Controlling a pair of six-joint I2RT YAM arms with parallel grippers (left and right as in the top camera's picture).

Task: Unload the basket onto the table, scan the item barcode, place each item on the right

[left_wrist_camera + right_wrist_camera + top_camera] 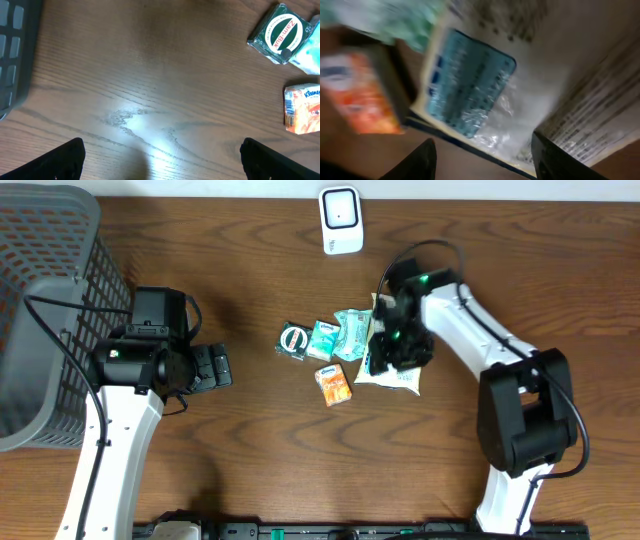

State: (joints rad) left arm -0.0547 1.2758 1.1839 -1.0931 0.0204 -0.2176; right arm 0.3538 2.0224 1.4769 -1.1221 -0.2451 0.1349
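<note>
A white pouch with a blue label (402,378) (470,90) lies at the right end of a cluster of small items mid-table. My right gripper (386,358) (485,160) hangs just over it, jaws apart. The pouch's lower edge runs between them, up against the right finger (565,155), while a gap shows by the left finger (417,162). The white barcode scanner (341,220) stands at the table's far edge. My left gripper (213,367) (162,160) is open wide over bare wood, left of the cluster.
Beside the pouch lie an orange Kleenex pack (335,385) (302,109), a green Zam-Buk box (293,341) (280,32), a teal tissue pack (322,338) and a green packet (352,330). A grey mesh basket (40,300) stands at the far left.
</note>
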